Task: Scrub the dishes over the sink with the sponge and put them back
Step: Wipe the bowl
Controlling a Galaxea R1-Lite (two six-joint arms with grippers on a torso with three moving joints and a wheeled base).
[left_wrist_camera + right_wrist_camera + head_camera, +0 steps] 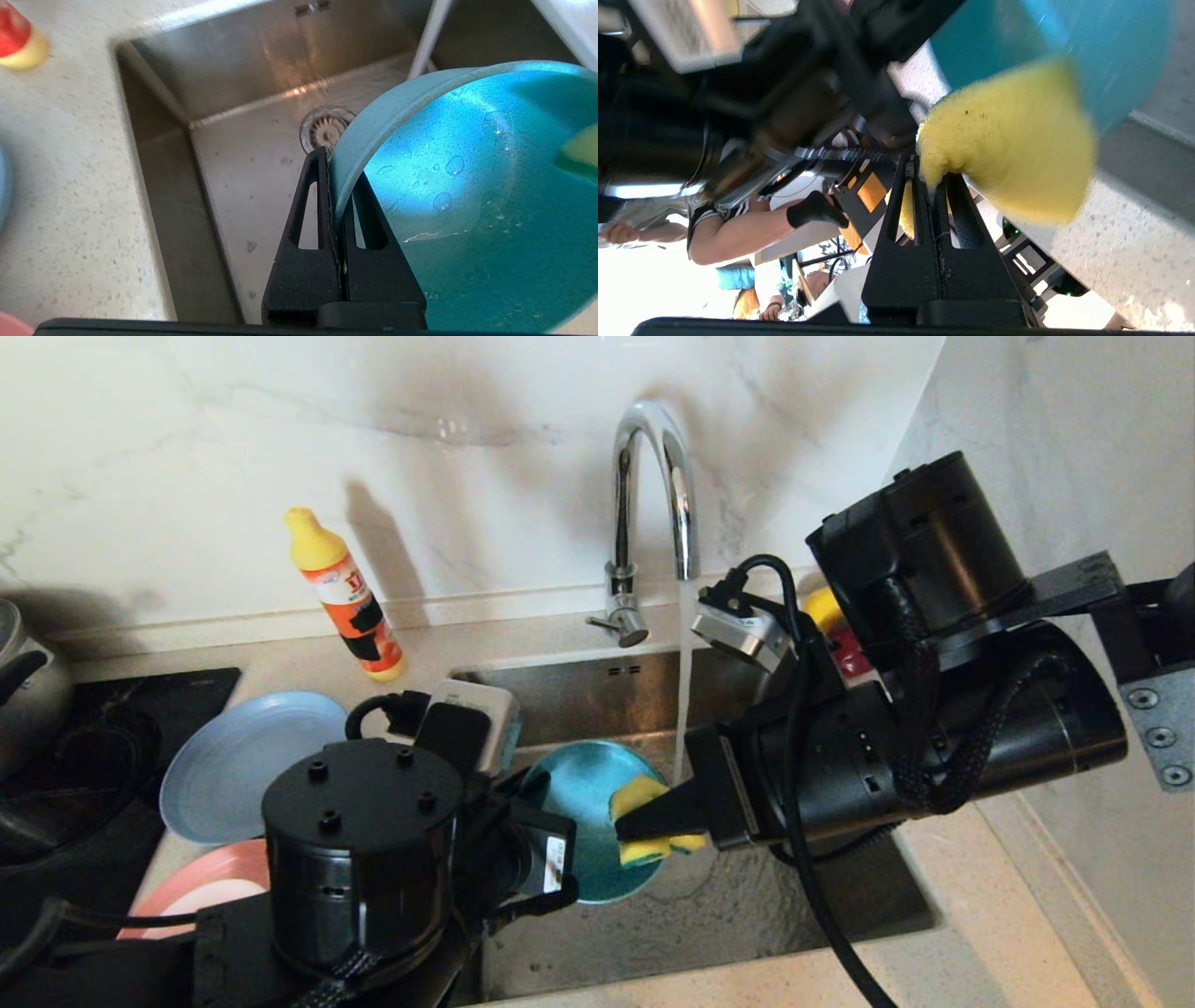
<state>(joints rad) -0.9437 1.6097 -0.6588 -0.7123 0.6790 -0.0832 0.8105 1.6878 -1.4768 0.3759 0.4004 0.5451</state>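
Observation:
Over the steel sink point(709, 915) my left gripper point(337, 186) is shut on the rim of the teal bowl point(583, 803) point(467, 196), holding it tilted with its wet inside facing my right gripper point(644, 821). That gripper is shut on the yellow sponge point(644, 798) point(1008, 140), which presses against the bowl's inside near the rim point(1041, 28). Water runs from the chrome tap point(653, 495) just behind the bowl. The grey-blue plate point(233, 765) and the salmon-pink plate point(205, 887) lie on the counter to the left of the sink. The drain point(324, 130) shows beneath the bowl.
An orange and yellow detergent bottle point(345, 597) stands on the counter behind the plates. A black hob point(84, 775) with a pot point(28, 681) is at far left. A second yellow-red bottle point(836, 630) is half hidden behind my right arm, and a wall closes the right side.

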